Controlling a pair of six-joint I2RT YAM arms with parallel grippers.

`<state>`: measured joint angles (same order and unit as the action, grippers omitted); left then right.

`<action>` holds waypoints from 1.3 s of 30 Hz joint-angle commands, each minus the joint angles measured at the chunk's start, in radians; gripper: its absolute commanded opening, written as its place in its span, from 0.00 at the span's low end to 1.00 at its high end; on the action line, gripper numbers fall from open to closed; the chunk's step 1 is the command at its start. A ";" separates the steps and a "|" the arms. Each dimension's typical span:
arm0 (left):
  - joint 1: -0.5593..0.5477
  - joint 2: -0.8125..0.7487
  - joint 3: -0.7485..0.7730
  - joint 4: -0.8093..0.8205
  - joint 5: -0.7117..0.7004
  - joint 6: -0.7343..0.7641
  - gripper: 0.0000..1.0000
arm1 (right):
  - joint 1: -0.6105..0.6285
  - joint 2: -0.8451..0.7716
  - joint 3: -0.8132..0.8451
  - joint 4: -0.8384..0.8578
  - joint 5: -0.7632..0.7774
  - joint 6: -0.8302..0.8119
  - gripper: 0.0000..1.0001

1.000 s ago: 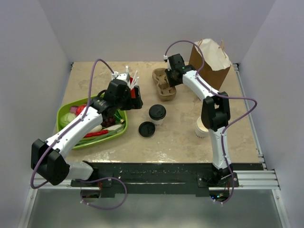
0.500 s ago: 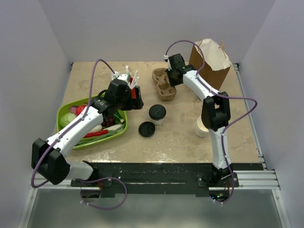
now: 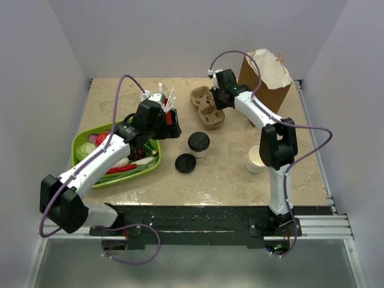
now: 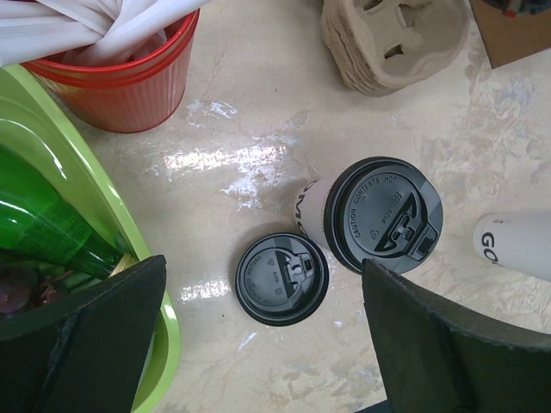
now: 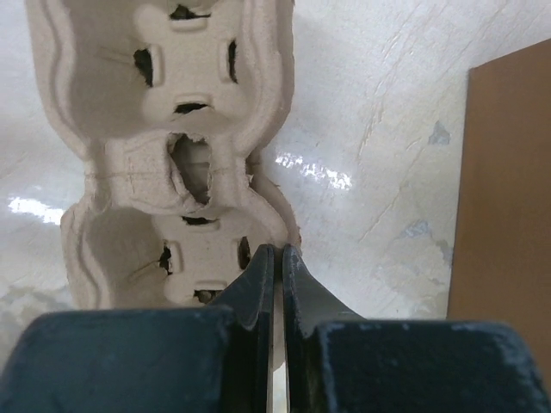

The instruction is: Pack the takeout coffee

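Right gripper (image 5: 275, 258) is clamped on the rim of the pulp cup carrier (image 5: 129, 168); left gripper (image 3: 173, 127) hangs spread wide, holding nothing. Takeout coffee (image 3: 198, 143) stands on the table (image 3: 228, 180), lid on, beside the loose lid (image 3: 185, 163). It's not in the carrier nor in the paper bag (image 3: 267, 78), so you've got nearly all the packing left. Only the right wrist view shows you that pinch (overhead, the arm hides it); only overhead shows the bag whole.
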<state>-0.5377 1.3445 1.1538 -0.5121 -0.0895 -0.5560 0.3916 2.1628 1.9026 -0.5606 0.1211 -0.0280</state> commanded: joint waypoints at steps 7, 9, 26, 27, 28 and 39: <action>0.005 -0.028 0.035 0.012 -0.009 0.010 1.00 | 0.003 -0.222 -0.071 0.140 -0.084 0.020 0.00; 0.005 -0.030 0.035 0.011 -0.013 0.008 1.00 | 0.001 -0.250 -0.080 0.134 -0.078 0.048 0.00; 0.007 -0.044 0.015 0.063 0.019 -0.001 1.00 | 0.003 -0.702 -0.566 0.146 0.025 0.227 0.00; 0.005 -0.044 0.009 0.072 0.036 -0.001 1.00 | 0.003 -0.757 -0.630 0.148 0.019 0.247 0.00; 0.005 -0.042 0.006 0.081 0.043 -0.004 1.00 | 0.003 -0.780 -0.660 0.142 0.005 0.294 0.00; 0.007 -0.010 -0.005 0.135 0.123 0.001 1.00 | 0.009 -1.008 -0.910 0.110 -0.001 0.393 0.00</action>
<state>-0.5369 1.3300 1.1534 -0.4385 -0.0162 -0.5568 0.3943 1.2324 1.0061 -0.4599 0.1135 0.3428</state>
